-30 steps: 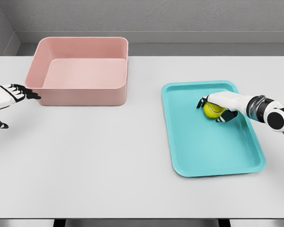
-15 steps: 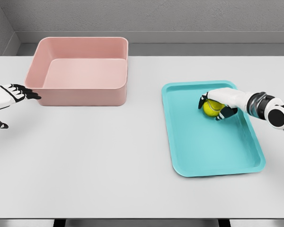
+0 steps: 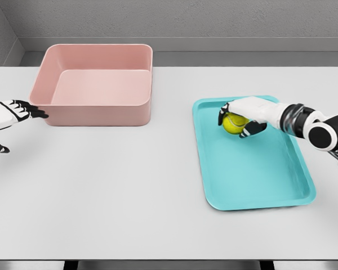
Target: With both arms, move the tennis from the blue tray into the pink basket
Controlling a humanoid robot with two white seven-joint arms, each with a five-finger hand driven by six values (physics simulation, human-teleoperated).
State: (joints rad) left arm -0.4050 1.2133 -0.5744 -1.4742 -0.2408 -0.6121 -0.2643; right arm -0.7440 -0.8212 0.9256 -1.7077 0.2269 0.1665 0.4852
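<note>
A yellow-green tennis ball (image 3: 233,123) is held over the upper part of the blue tray (image 3: 253,180), on the right half of the white table. My right hand (image 3: 236,120) is shut on the ball, fingers curled over its top and sides. Its arm comes in from the right edge. The pink basket (image 3: 96,84) stands at the back left, with nothing inside that I can see. My left hand (image 3: 14,112) hovers at the left edge, just left of the basket's front corner, fingers extended and holding nothing.
The white table (image 3: 118,191) spreads wide between basket and tray and toward the front edge. A grey wall runs behind the table.
My right hand has carried the ball leftward and slightly up across the tray, toward its left rim. The left hand has not moved.
</note>
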